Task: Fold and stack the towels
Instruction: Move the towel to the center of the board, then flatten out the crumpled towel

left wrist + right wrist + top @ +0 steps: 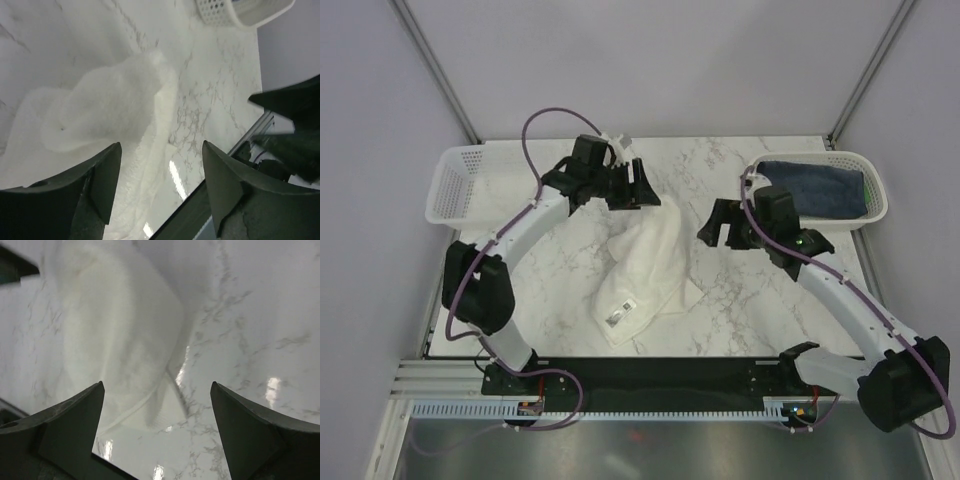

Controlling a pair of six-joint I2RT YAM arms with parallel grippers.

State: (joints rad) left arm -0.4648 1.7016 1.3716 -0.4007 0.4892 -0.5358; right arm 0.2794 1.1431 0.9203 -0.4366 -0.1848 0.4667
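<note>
Hovering near the rumpled cream-white towel (645, 275), the left gripper (632, 190) and right gripper (720, 228) both gape empty. Folding looks barely begun; next, each likely must pinch a towel corner.

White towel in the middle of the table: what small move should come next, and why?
Probably lower the right gripper onto the white towel at its near end and pinch it. The towel lies bunched, not squarely folded, and both that gripper and the left gripper hang open above it, holding nothing.
</note>
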